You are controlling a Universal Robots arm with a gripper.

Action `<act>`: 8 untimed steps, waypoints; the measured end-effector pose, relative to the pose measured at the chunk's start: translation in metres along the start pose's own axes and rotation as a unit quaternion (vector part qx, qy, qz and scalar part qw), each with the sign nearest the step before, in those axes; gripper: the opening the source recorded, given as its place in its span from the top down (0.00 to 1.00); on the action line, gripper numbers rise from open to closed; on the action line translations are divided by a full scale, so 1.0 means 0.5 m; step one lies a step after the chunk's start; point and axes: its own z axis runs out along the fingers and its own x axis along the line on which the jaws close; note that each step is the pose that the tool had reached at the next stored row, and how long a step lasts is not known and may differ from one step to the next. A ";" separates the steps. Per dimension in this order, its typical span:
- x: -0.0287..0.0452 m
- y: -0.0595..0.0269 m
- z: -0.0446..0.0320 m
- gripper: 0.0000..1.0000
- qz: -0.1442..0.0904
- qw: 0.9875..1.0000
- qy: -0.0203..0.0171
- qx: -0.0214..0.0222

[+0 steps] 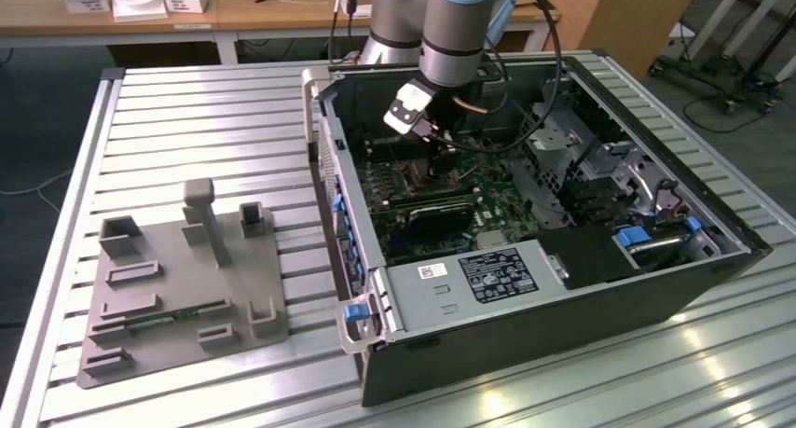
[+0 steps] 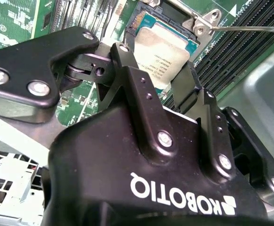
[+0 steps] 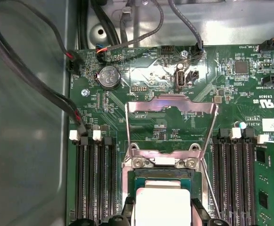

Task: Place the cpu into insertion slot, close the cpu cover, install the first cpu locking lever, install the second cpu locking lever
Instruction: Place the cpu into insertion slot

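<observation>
Tool [image 2: 156, 63] is down inside the open PC case [image 1: 560, 335]. Its fingers [image 2: 132, 70] are about half open on two opposite edges of the cpu [image 2: 164, 44]. The cpu sits right over the insertion slot [image 3: 163, 173], can't tell if it's fully seated. The cpu cover [image 3: 172, 125] is swung open, clear of it. In the exterior view a grey fixture block [image 1: 186, 288] sits on the worktop [image 1: 212, 111] at 9 o'clock from the case.

Black fingers [image 2: 139, 94], silver screws [image 2: 165, 139], grey-and-blue arm [image 1: 450, 46]

Exterior view high over the computer case [image 1: 498, 363]; both wrist views close behind the fingers [image 2: 141, 94], the cpu [image 2: 163, 52] [image 3: 161, 207] between them shared.
</observation>
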 end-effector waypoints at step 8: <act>0.000 0.000 0.003 0.46 0.000 1.000 0.000 0.000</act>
